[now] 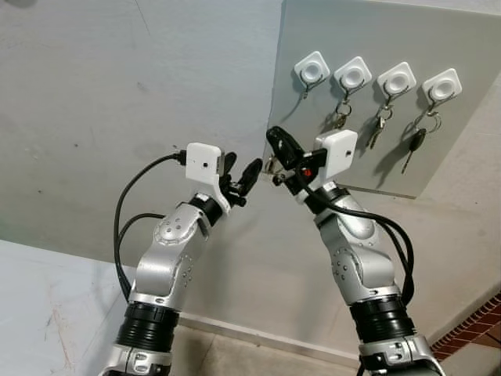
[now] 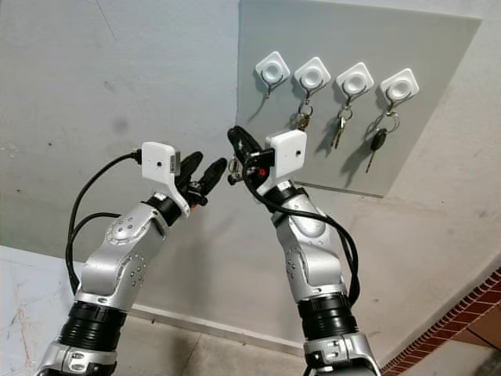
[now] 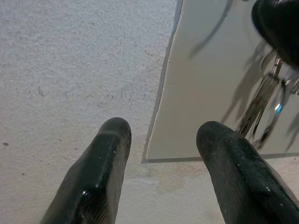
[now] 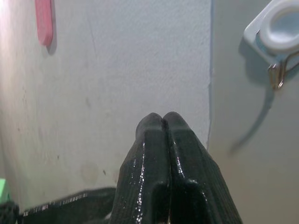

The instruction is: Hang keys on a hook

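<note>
- Keys hang pinched in my right fingers, just below the empty hook.
- My left fingers hover spread, just beside them.

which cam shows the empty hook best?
Right wrist view: the empty hook under its white pad is close and sharp beside the shut right gripper. Both eye views show it small, leftmost of four on the grey board. Left wrist view catches just its shadow.
</note>
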Motion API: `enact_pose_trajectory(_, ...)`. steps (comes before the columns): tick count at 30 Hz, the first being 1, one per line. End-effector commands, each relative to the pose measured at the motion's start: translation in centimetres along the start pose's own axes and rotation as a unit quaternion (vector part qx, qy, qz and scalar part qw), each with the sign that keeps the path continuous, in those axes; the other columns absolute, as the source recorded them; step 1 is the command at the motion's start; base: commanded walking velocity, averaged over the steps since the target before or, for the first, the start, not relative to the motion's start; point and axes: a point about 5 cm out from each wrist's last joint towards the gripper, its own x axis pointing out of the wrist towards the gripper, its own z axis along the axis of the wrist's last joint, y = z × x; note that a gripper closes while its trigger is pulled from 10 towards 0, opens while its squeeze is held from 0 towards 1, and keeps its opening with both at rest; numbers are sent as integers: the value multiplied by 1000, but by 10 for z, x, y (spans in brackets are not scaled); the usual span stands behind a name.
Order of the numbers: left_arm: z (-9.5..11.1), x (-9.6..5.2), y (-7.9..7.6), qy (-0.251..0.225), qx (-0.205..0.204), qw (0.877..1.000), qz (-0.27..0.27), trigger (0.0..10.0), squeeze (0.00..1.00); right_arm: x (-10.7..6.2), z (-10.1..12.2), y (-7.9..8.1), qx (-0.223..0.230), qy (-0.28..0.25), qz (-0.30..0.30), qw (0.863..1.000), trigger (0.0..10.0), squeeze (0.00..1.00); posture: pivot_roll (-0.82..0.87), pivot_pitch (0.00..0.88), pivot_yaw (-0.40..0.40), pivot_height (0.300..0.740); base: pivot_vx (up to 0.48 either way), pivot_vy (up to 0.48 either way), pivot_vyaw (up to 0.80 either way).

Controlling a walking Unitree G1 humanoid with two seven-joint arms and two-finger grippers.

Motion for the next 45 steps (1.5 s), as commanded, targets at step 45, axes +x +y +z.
enact_pose_trajectory(45,13,5,-12,-17,1,1000,-26,10000,0,34,40,-26,55,-122,-81,988,10000,0,-19,0,-28,740,0,0,0)
